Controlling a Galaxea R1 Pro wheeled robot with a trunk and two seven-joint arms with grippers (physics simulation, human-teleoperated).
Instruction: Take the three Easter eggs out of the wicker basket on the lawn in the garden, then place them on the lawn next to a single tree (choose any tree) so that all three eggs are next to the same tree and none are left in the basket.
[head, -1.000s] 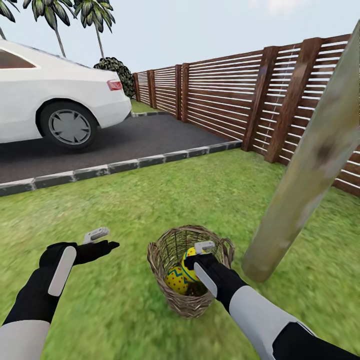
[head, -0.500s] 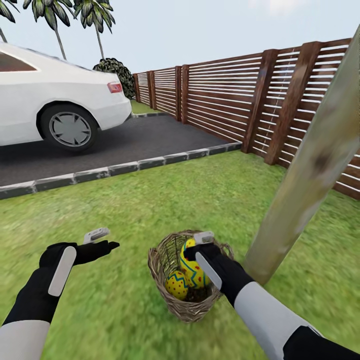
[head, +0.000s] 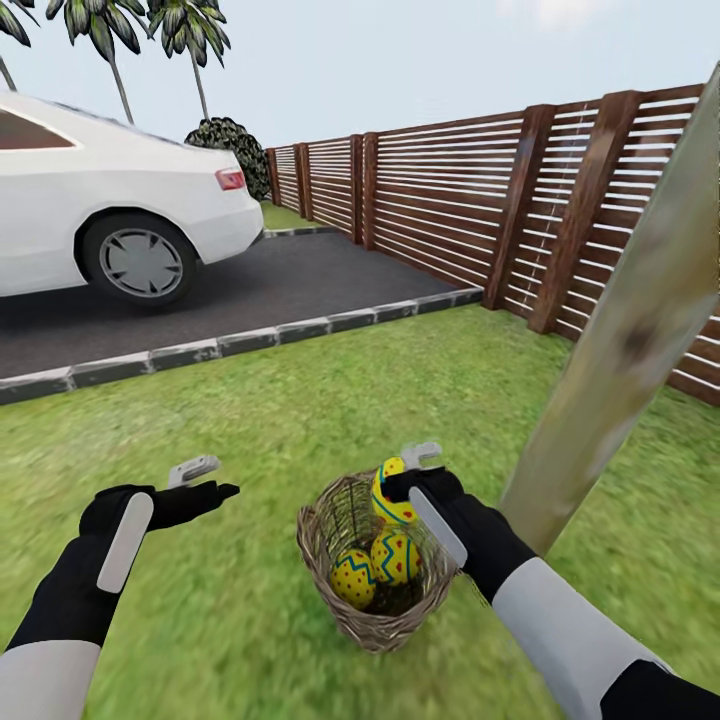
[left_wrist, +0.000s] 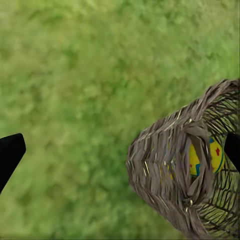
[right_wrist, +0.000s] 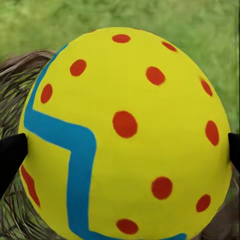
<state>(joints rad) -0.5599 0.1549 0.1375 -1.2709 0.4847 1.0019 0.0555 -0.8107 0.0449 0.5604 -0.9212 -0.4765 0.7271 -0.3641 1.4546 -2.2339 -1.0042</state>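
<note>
The wicker basket (head: 372, 618) stands on the lawn (head: 300, 420) just left of the tree (head: 610, 370) trunk. Two Easter eggs (head: 353, 578) (head: 395, 556) lie inside it. My right gripper (head: 398, 480) is shut on a third egg (head: 388, 497), held just above the basket's far rim; that egg (right_wrist: 125, 135) sits between the fingers in the right wrist view, over the basket (right_wrist: 20, 90). My left gripper (head: 205, 478) hovers open over grass to the basket's left. The left wrist view looks at the basket (left_wrist: 185, 165) with an egg (left_wrist: 204, 156) seen through the weave.
A white car (head: 110, 200) is parked on the asphalt driveway (head: 220, 290) beyond a stone kerb (head: 240, 340). A wooden slat fence (head: 470, 190) runs along the right and back. Grass lies open around the trunk's base and to the left.
My right gripper has risen out of the basket with one egg, from deep inside to above the rim. The other two eggs stay inside. The left arm has not moved.
</note>
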